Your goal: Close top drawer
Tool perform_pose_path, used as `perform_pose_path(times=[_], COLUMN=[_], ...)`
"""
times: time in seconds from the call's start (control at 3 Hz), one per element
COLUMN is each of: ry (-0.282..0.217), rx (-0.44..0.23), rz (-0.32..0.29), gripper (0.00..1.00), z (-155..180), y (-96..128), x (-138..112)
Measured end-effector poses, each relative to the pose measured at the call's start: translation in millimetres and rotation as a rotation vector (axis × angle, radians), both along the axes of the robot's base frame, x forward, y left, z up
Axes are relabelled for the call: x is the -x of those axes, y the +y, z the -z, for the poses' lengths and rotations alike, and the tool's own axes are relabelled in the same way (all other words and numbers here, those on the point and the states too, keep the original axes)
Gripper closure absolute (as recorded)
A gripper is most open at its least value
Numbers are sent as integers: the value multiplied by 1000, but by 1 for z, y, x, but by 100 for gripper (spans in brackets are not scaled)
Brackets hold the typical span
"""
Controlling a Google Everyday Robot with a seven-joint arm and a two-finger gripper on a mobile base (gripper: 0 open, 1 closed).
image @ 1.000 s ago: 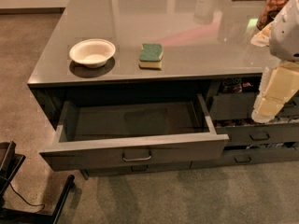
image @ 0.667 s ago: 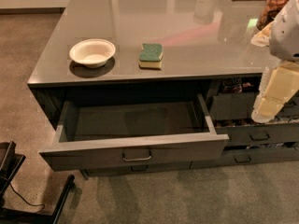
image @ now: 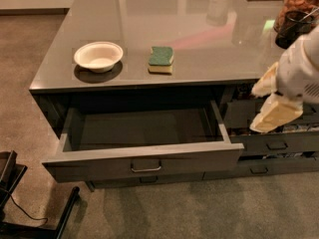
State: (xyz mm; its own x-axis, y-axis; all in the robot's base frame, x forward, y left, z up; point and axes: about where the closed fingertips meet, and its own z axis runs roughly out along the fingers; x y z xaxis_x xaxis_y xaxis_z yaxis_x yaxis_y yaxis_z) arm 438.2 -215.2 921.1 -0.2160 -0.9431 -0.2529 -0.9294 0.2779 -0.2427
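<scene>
The top drawer (image: 144, 163) is a wide dark grey drawer with a small metal bar handle (image: 146, 168). It stands pulled far out from under the grey counter top (image: 199, 39), and its shallow grey box interior (image: 142, 128) holds nothing. My gripper (image: 253, 110), white with cream fingers (image: 274, 114), hangs at the right, beside the drawer's right side and in front of the other bank. It is open and holds nothing. It does not touch the drawer.
A white bowl (image: 98, 56) and a green-and-yellow sponge (image: 161, 59) sit on the counter above the drawer. Jars (image: 299, 9) stand at the far right corner. Narrower drawers (image: 276, 144) to the right stand partly out. A black frame (image: 30, 208) stands on the floor at lower left.
</scene>
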Motion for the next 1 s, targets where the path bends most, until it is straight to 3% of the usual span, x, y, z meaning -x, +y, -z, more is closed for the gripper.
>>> perform_pose_path(times=[0.67,1.0], ry=[60,130], rx=[-92,-135], rz=[-29,-43], gripper=[89,100], z=[101,151], y=[22,40], x=[3,9])
